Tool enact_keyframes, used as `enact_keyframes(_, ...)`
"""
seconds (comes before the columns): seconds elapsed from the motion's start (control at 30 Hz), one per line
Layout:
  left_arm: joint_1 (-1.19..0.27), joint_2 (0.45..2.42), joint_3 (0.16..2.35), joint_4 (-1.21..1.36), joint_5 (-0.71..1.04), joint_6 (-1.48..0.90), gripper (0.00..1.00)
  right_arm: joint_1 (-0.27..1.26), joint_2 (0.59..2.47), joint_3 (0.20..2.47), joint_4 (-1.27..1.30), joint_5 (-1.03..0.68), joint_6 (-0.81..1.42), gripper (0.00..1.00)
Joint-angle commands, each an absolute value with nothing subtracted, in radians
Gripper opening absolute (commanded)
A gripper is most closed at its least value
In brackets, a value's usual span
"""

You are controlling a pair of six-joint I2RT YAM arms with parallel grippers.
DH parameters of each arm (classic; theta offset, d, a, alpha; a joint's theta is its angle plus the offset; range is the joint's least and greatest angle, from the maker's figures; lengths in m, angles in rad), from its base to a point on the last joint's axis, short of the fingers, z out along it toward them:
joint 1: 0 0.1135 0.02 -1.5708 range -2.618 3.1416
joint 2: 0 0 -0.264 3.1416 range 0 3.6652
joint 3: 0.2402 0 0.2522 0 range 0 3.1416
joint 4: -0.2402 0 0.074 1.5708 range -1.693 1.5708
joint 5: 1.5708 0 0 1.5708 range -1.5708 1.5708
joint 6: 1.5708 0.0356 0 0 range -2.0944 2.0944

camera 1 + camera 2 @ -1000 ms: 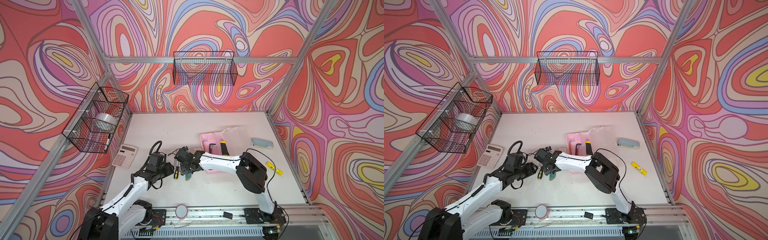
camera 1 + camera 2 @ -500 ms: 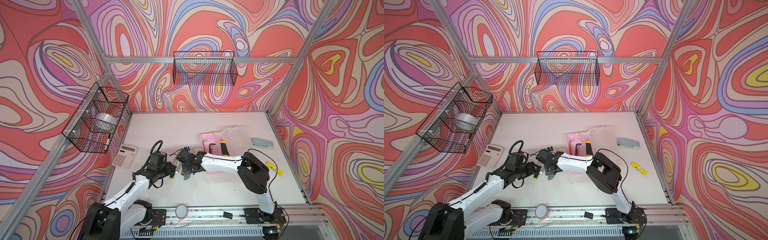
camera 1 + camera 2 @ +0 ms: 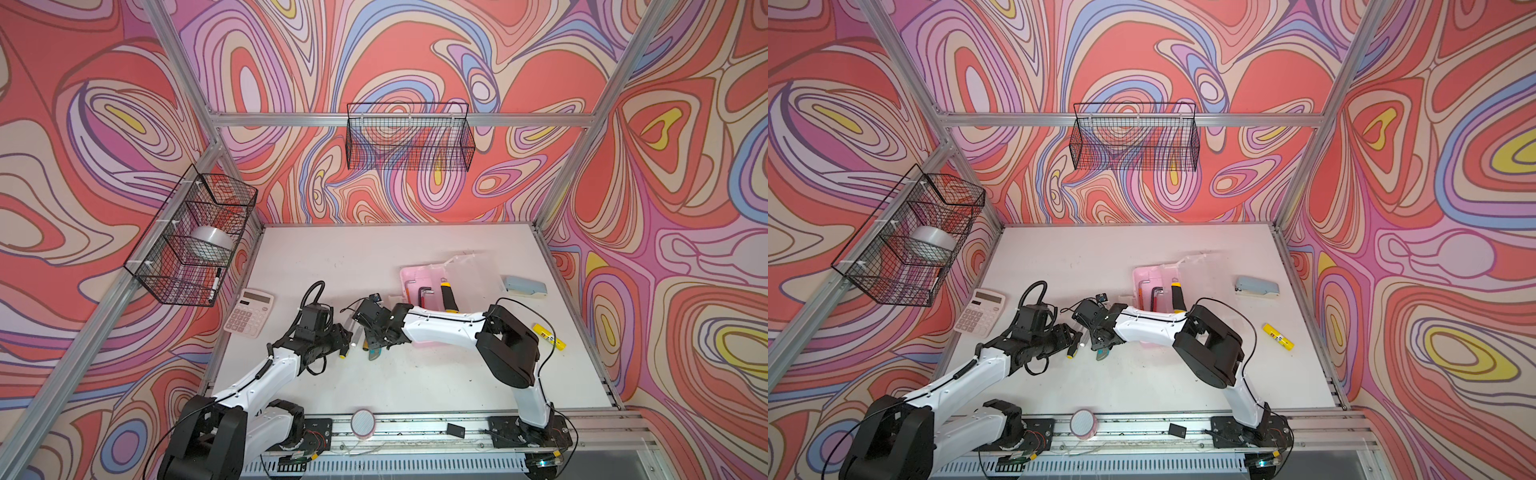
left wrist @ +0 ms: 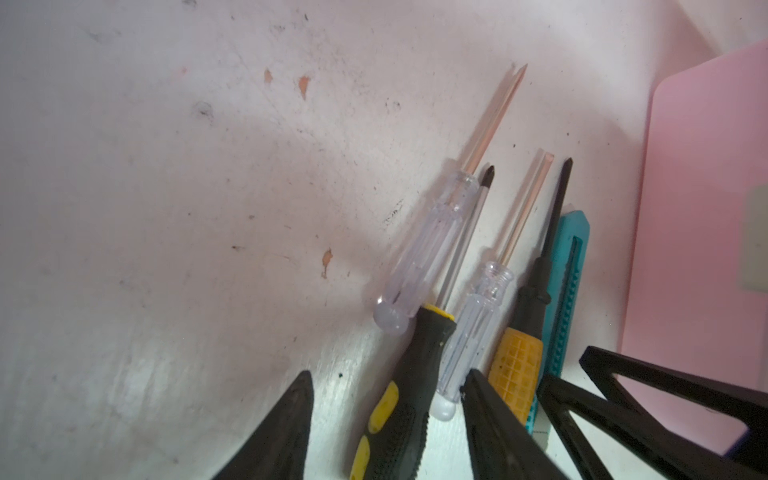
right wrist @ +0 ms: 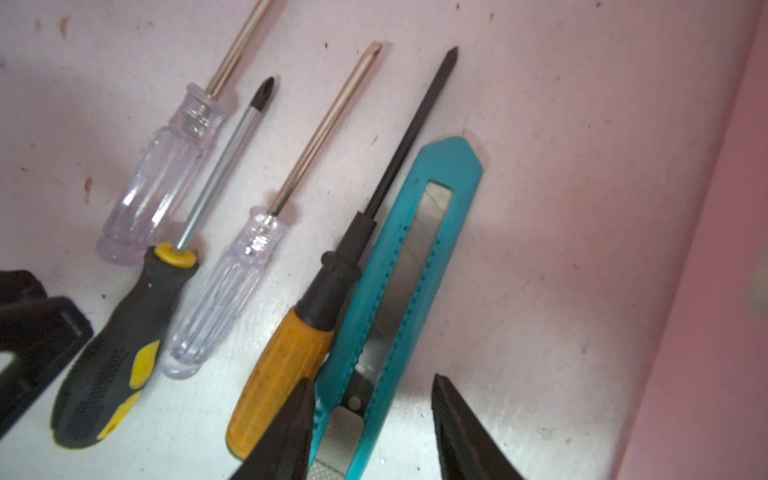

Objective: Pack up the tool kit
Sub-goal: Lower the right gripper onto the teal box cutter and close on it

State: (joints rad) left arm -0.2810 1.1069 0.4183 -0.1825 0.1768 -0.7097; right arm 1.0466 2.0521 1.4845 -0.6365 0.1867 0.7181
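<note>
Lying side by side on the white table (image 3: 374, 257) just left of the pink case (image 3: 409, 275), five loose tools form a tight, slightly fanned row with their tips pointing the same way. From the outer end the row runs:

- a larger clear-handled screwdriver (image 5: 166, 166) with a bright metal shaft
- a black-and-yellow screwdriver (image 5: 120, 345) with a rubbery grip and a dark cross tip, its shaft resting against the first clear handle
- a smaller clear-handled screwdriver (image 5: 224, 291) with a flat tip
- an orange-handled screwdriver (image 5: 282, 365) with a checkered grip and a black shaft
- a teal utility knife (image 5: 415, 257), touching the orange-handled one, with a toothed slider track and its steel blade showing through the slot

The case sits open, its clear lid (image 3: 473, 270) folded back. Inside are bent hex keys (image 3: 424, 293) and a yellow-and-black handled tool (image 3: 449, 297).

The left gripper (image 4: 387, 374) is low over the table with its jaws apart. They straddle the butt of the black-and-yellow screwdriver and the rounded end of the smaller clear handle, with a gap on the outer side, so nothing is clamped. The right gripper (image 5: 372, 378) reaches across from the case side, also with jaws released. They sit either side of the knife's rear end: one finger is close against the knife and the orange handle, and the other stands clear over bare table.
</note>
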Motion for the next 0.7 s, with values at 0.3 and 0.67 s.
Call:
enact_keyframes(0.3,-0.273,1.125,0.409,-0.16,0.181,-0.707,0.58,1.04,2.037,1.488,-0.656,0.193,0.722,0.48)
enact_keyframes(0.67,-0.261,1.147,0.432,-0.162,0.184,-0.686,0.58,1.034,2.08,1.512,-0.655,0.173,0.715,0.48)
